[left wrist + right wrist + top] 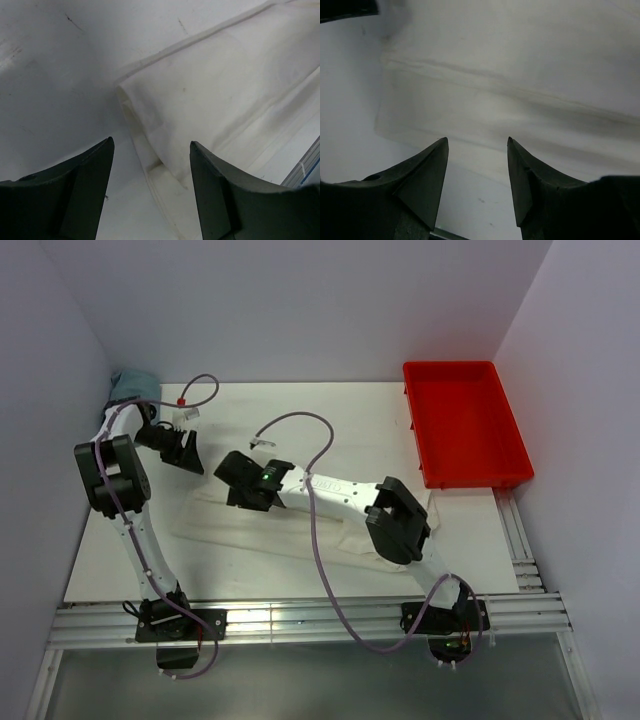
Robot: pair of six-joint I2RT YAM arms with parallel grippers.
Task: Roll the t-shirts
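One cream-white t-shirt [250, 528] lies folded into a long narrow strip across the middle of the table. Its left end [165, 115] shows layered folds in the left wrist view. My left gripper [186, 452] hovers just past that end, open, with the fold's corner below the gap [150, 145]. My right gripper [240, 486] is over the strip a little further right, also open [477, 141]. In the right wrist view the shirt's edge [520, 105] runs just beyond its fingertips. Neither gripper holds cloth.
A red bin [465, 425] stands at the back right. A bluish cloth bundle [135, 385] sits in the back left corner. Metal rails [300, 620] run along the near edge, where both arm bases are bolted. Purple cables loop over the arms.
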